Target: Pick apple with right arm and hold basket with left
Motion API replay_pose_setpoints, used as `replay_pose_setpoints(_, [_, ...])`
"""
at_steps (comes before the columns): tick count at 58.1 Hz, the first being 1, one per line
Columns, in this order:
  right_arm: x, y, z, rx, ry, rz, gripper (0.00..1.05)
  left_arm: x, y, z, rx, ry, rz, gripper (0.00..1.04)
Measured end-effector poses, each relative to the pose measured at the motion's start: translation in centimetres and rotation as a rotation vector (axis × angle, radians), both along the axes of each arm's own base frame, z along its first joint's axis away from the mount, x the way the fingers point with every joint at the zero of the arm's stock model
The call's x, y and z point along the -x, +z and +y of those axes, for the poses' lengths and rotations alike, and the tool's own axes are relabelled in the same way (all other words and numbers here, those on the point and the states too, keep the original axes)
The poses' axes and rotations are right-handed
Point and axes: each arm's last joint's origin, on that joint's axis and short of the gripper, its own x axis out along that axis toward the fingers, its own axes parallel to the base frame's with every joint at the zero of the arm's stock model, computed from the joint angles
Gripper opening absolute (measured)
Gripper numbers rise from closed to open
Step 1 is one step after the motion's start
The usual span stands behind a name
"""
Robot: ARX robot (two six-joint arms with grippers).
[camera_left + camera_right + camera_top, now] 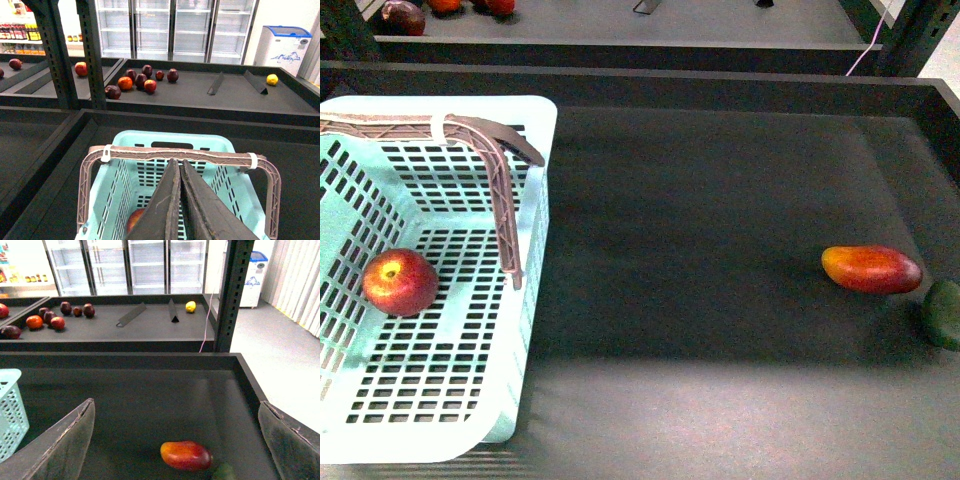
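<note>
- Nearest, at the left, sits the basket [535,250], its pale turquoise slotted walls open at the top and its ribbed brown handle [500,215] standing up, arching over it from side to side.
- Inside it, the apple [400,282] rests on the slotted floor against the left wall, so that half of the job looks done already.
- Left gripper [181,200] hangs over the basket's middle, jaws clenched together on nothing, the handle crossing just beyond the tips.
- Holding well, I'd judge, means parting those jaws first, then dropping squarely onto the handle bar between its two clear bands, not onto the thin rim.
- Right gripper [175,440] is spread wide and empty above the dark worktop [720,200].
- Further right lie a mango [872,269] and, just beside it at the edge, a dark green fruit [944,314]; neither is wanted.
- Farthest back, loose fruit lies scattered on a shelf [200,92].
</note>
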Motion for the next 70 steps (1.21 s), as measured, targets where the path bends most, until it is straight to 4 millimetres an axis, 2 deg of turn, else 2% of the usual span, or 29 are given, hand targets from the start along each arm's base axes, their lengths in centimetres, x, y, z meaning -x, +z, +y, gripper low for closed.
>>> replay_pose_setpoints(35, [0.0,0.0,0.0,0.0,0.0,0.0,0.96,0.01,0.0,0.0,0.001,0.0,-0.001,0.03])
replay_pose_setpoints(42, [0.0,0.0,0.0,0.0,0.0,0.0,0.96,0.01,0.0,0.0,0.0,0.0,-0.001,0.24])
replay_pose_setpoints(64, [0.0,0.0,0.0,0.0,0.0,0.0,0.96,0.01,0.0,0.0,0.0,0.0,-0.001,0.98])
replay_pose_setpoints(70, [0.0,0.0,0.0,0.0,0.0,0.0,0.96,0.01,0.0,0.0,-0.002,0.0,-0.001,0.98])
